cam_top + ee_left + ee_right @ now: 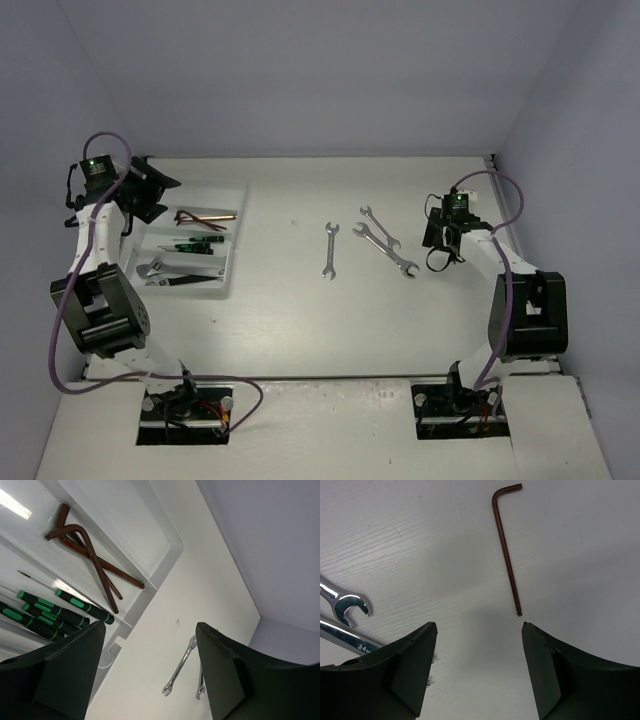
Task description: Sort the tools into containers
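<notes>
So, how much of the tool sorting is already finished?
Done: hex keys, screwdrivers and the adjustable wrench lie in separate tray compartments. In hand: nothing; both jaws are open, empty. Left: three silver wrenches and one loose hex key on the table.

White tray and white table are setting off dark and silver tools.
Inside the tray, the hex keys are showing a glossy red-brown. The screwdrivers are wearing black handles with bright green bands and thin silver shafts, and the adjustable wrench is pairing a silver head with a black handle. Right of the tray, three wrenches are gleaming plain silver, and farther right a lone hex key is showing the same red-brown. The left gripper and right gripper are showing matte black fingers. Lilac cables are trailing along the white-and-black arms, with pale lilac-grey walls behind the tray.
</notes>
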You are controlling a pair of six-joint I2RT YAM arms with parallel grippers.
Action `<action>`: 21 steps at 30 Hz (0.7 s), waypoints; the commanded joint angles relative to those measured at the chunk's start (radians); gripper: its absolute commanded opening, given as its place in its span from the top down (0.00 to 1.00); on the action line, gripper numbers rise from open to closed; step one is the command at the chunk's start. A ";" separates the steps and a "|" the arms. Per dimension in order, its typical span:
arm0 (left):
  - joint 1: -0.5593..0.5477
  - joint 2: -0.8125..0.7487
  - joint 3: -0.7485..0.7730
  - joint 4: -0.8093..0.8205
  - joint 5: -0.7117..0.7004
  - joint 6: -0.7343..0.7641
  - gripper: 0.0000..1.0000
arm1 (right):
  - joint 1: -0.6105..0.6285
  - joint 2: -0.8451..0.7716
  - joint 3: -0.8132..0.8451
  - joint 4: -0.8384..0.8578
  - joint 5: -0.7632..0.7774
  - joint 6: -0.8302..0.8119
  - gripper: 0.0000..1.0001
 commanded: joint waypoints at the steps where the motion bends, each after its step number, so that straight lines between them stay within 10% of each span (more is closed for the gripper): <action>1: -0.092 -0.150 -0.005 0.019 -0.032 0.061 0.30 | -0.026 0.060 0.084 0.024 0.040 -0.006 0.36; 21: -0.633 -0.221 0.041 -0.026 0.040 0.240 0.30 | -0.175 0.255 0.190 0.020 -0.213 -0.189 0.61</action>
